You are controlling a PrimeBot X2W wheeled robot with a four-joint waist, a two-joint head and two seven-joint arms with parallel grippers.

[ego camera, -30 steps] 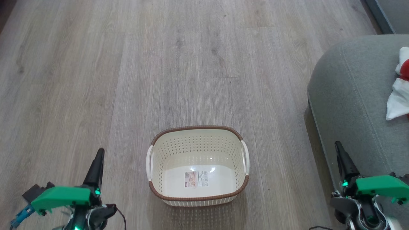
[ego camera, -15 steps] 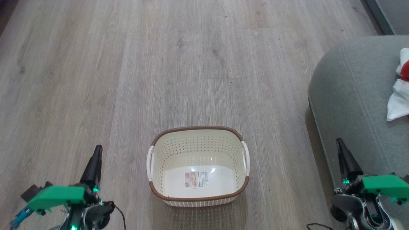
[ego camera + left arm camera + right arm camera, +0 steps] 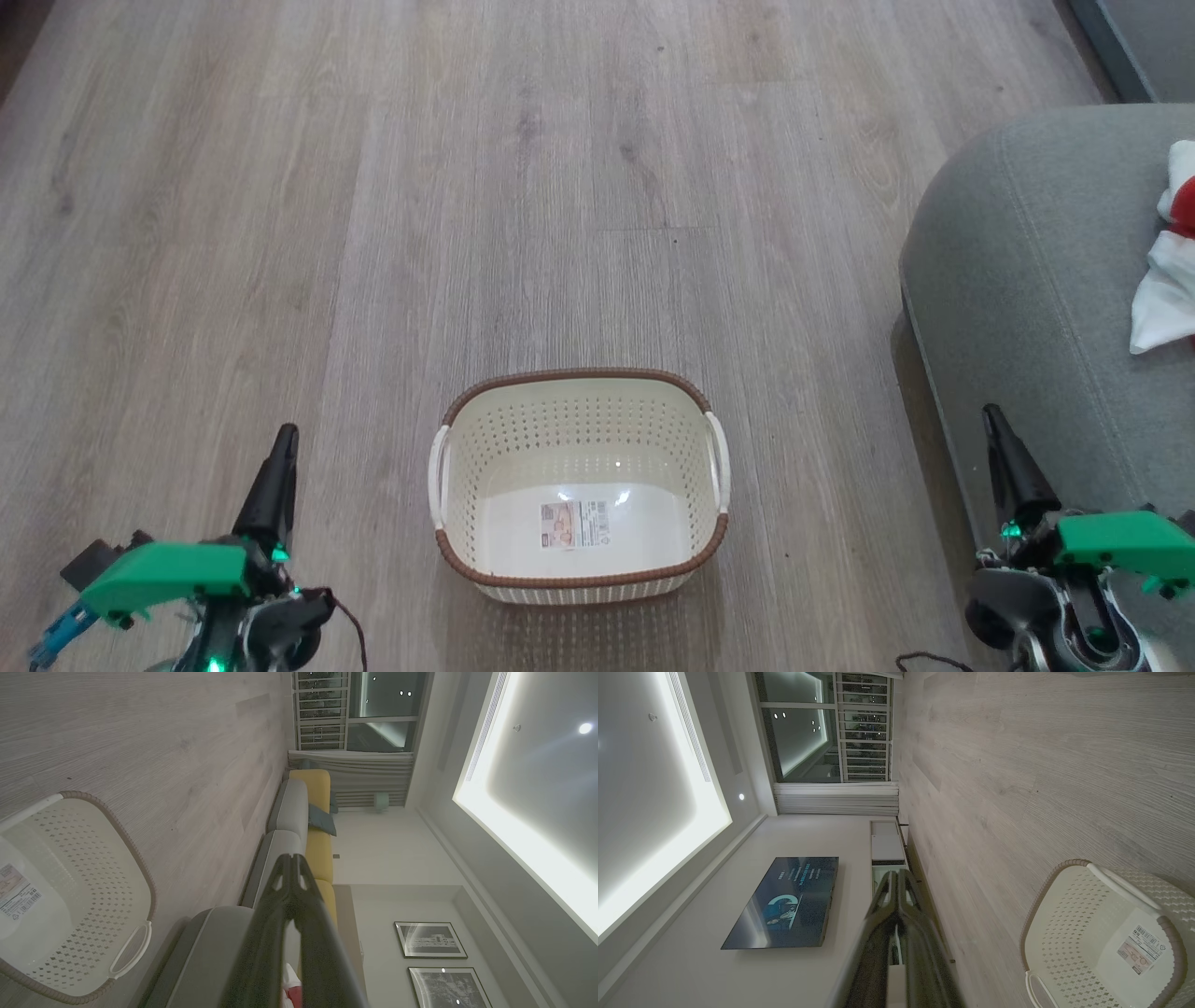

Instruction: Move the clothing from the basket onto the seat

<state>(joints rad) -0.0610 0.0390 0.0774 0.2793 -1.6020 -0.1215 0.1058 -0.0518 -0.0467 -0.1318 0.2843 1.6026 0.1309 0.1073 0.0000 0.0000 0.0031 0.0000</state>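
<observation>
The cream perforated basket (image 3: 579, 485) with a brown rim stands on the wooden floor, holding nothing but the label on its bottom; it also appears as the basket (image 3: 70, 896) and the basket (image 3: 1106, 938) in the wrist views. Red and white clothing (image 3: 1167, 271) lies on the grey-green seat (image 3: 1027, 280) at the right edge. A scrap of the clothing (image 3: 292, 991) peeks between my left fingers' bases in the left wrist view. My left gripper (image 3: 285, 437) is shut at lower left, well left of the basket. At lower right my right gripper (image 3: 991, 415) is shut, in front of the seat's edge.
Bare wood floor surrounds the basket. A grey and yellow sofa (image 3: 303, 812) runs along the wall in the left wrist view. The right wrist view shows a wall television (image 3: 784, 900) and a low white cabinet (image 3: 887, 844).
Both grippers shifted slightly between a second ago and half a second ago, each a little higher. Since then nothing has moved.
</observation>
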